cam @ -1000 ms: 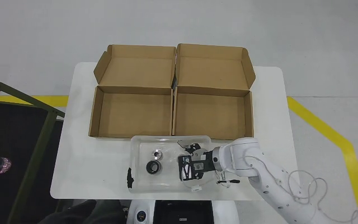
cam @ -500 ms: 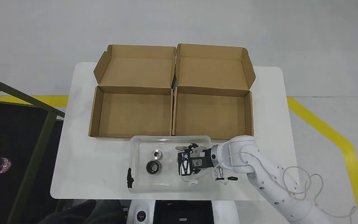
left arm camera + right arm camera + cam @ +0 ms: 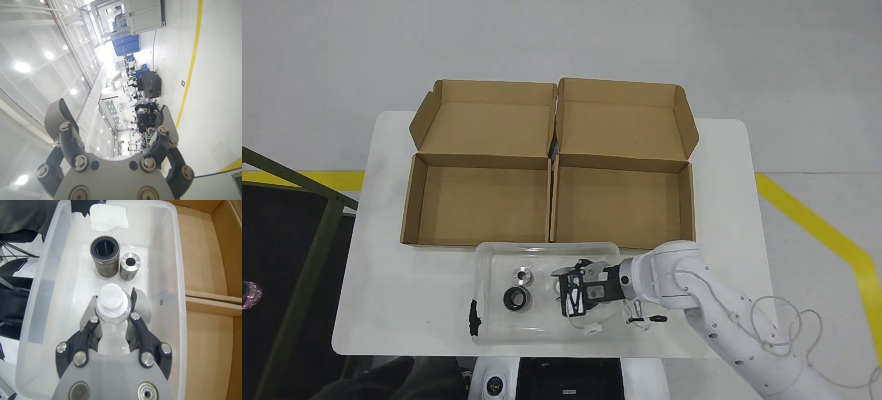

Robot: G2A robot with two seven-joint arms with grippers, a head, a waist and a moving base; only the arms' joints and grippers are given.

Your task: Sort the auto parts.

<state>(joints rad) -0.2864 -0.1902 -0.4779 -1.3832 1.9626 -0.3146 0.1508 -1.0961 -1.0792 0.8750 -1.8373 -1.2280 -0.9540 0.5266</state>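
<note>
My right gripper (image 3: 114, 306) is down inside a clear plastic bin (image 3: 177, 275) and is shut on a white plastic part with a clear collar (image 3: 112, 298), one finger on each side of it. Just beyond it stand a dark linear bearing (image 3: 105, 256) and a smaller silver bushing (image 3: 129, 266), side by side and upright. From above, the right gripper (image 3: 572, 290) sits mid-bin, right of the bearing (image 3: 513, 297) and the bushing (image 3: 523, 274). My left gripper (image 3: 112, 109) is open and holds nothing, pointing out along the hall.
Two open cardboard boxes, left (image 3: 477, 205) and right (image 3: 620, 208), stand side by side just behind the bin (image 3: 482, 262) with their lids folded back. A white paper scrap (image 3: 108, 218) sticks to the bin's end wall. Bare white table (image 3: 382, 260) flanks the bin.
My right gripper has shifted a little inside the bin, toward the boxes and the two metal parts. The bearing and the bushing have not moved.
</note>
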